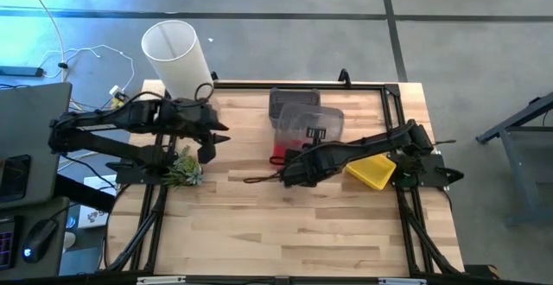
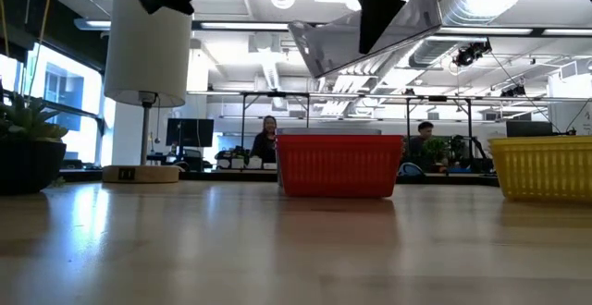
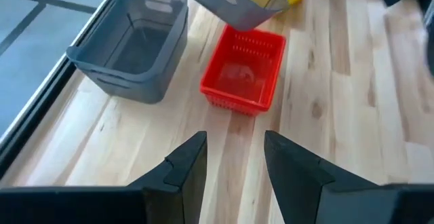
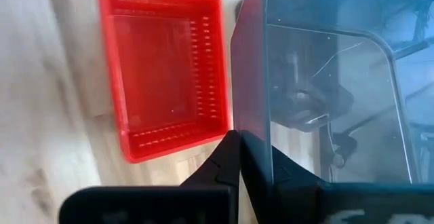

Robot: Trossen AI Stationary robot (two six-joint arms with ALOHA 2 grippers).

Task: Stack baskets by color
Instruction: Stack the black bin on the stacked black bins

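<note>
A clear grey smooth-sided plastic bin (image 4: 325,95) hangs tilted above the red plastic basket (image 4: 163,68), its wall clamped in the right gripper (image 4: 239,157). The left gripper (image 3: 234,157), fingers apart, waits near the white cylinder (image 1: 177,56).

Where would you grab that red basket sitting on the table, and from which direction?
The red basket sits upright, open side up, with thin mesh walls and nothing inside. Probably best to come straight down and pinch one wall at the rim, one finger inside and one outside. The open left gripper faces its near wall with bare table between.
</note>
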